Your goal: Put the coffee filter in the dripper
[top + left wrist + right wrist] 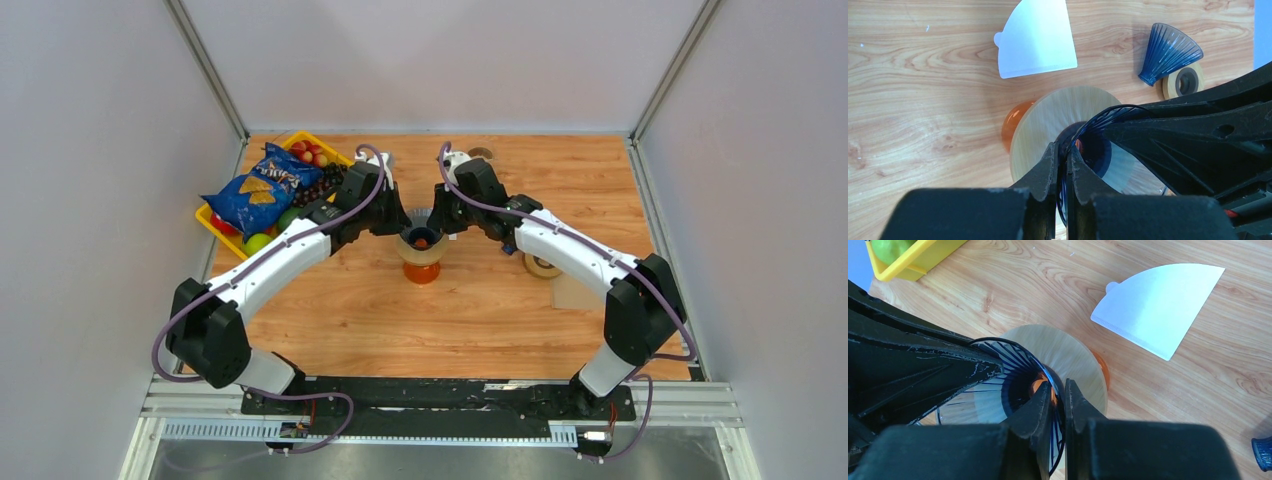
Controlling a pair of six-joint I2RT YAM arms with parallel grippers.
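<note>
Left gripper (pixel 1062 162) and right gripper (pixel 1058 397) are clenched on dripper (pixel 1013 362) rim; coffee filter (pixel 1038 40) is laid flat beyond them, apart.

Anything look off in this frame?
Yes. Jaws of both arms are shut on the rim of the dripper, while the filter lies flat on the table, untouched. A second blue dripper cone lies tipped on its side by the tape roll.
</note>
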